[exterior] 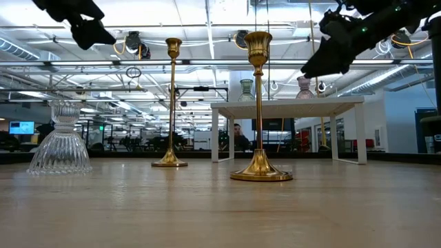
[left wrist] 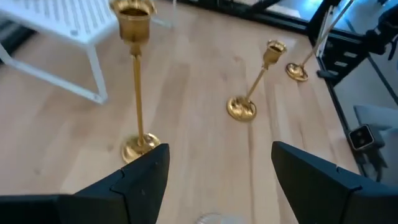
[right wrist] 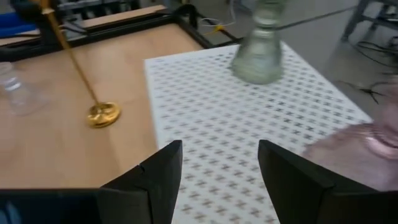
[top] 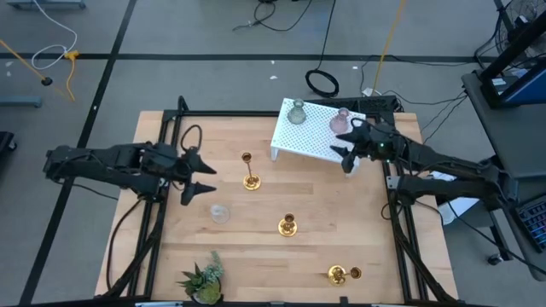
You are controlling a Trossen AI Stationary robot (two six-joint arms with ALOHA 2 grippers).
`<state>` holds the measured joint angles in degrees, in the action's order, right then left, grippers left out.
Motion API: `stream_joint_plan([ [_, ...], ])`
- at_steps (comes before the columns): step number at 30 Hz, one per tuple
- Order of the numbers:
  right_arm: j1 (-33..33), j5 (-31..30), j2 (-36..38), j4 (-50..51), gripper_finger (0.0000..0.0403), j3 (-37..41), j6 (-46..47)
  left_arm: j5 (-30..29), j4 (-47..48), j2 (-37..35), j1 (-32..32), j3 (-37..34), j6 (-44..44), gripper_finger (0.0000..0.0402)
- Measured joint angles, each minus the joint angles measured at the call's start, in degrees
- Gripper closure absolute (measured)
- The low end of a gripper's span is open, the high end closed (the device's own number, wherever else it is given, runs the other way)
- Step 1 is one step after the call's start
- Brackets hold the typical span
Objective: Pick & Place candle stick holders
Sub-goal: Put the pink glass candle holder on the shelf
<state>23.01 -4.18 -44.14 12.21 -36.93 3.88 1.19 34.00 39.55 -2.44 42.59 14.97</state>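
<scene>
Two gold holders stand upright on their round bases on the table [top: 249, 170] [top: 287, 225]. A third gold holder [top: 344, 274] stands upright near the front right. A clear glass holder [top: 220, 212] stands on the table. A grey-green holder [top: 296, 112] and a pink holder [top: 341, 122] stand on the white perforated rack [top: 316, 141]. My left gripper [top: 201, 177] is open and empty, above the table to the left of the upright gold holders [left wrist: 137, 81]. My right gripper [top: 348, 145] is open and empty over the rack's right part, next to the pink holder [right wrist: 367, 146].
A small green spiky plant [top: 203, 280] stands at the table's front left. A dark frame runs along the table's left, far and right edges. Bare wood lies between the gold holders and in front of the rack.
</scene>
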Motion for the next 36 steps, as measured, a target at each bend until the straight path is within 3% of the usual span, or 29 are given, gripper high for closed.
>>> stream_joint_plan([
  [5,-3.25,-0.14,-1.04,-0.94,0.0200,0.00,0.00,0.76,1.86,4.11,-0.02,0.00,3.18,0.0112],
  [9,-5.05,-0.18,-1.79,-0.87,0.0200,0.00,0.00,4.98,5.31,8.40,-0.88,0.00,5.07,0.0112],
  [22,-7.52,-0.23,-2.68,-1.01,0.0200,-0.02,-0.02,6.92,8.72,18.62,-10.83,0.00,8.53,0.0112],
  [33,-7.50,-0.23,-2.68,-0.98,0.0200,-0.02,-0.02,-7.37,9.52,22.93,-20.19,0.00,18.26,0.0112],
  [36,-7.50,-0.23,-2.68,-0.98,0.0200,-0.02,-0.02,-9.11,10.05,24.06,-22.28,0.00,17.40,0.0112],
])
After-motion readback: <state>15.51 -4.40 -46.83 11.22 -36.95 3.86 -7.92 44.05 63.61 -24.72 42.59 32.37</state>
